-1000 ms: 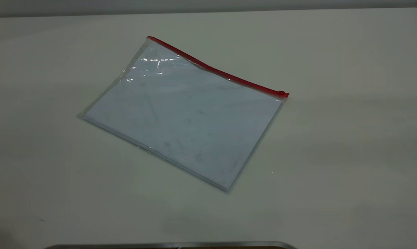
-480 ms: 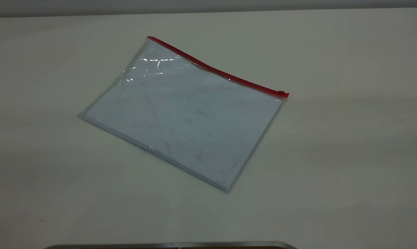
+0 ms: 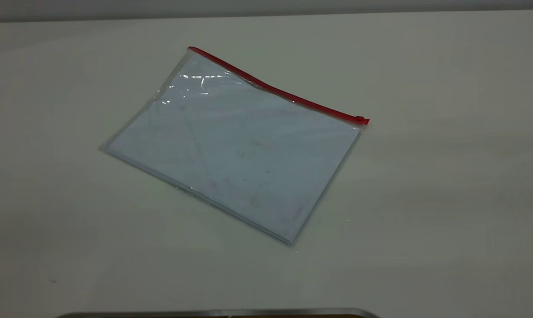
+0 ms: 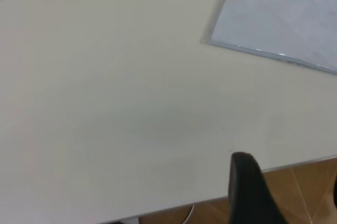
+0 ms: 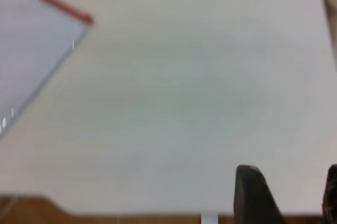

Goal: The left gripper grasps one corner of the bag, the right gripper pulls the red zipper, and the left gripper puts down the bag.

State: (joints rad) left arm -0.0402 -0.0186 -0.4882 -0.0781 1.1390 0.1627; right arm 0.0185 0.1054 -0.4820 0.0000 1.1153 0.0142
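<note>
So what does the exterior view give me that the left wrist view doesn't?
Only the exterior view shows the whole bag, with the red zipper along its far edge and the slider at the right end. Only the left wrist view shows the left gripper, near the table's front edge, well short of the bag, and the wooden floor beyond. Both show the bag's near-left part lying flat on the table.

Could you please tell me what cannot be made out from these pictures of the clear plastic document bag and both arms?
- Left end effector: absent from the exterior view; the left wrist view's lower edge cuts it off, so its state is unclear.
- Right end effector: likewise cut off in the right wrist view.
- Red zipper strip on the clear plastic document bag: its small slider tab is too small to show whether it seals.
</note>
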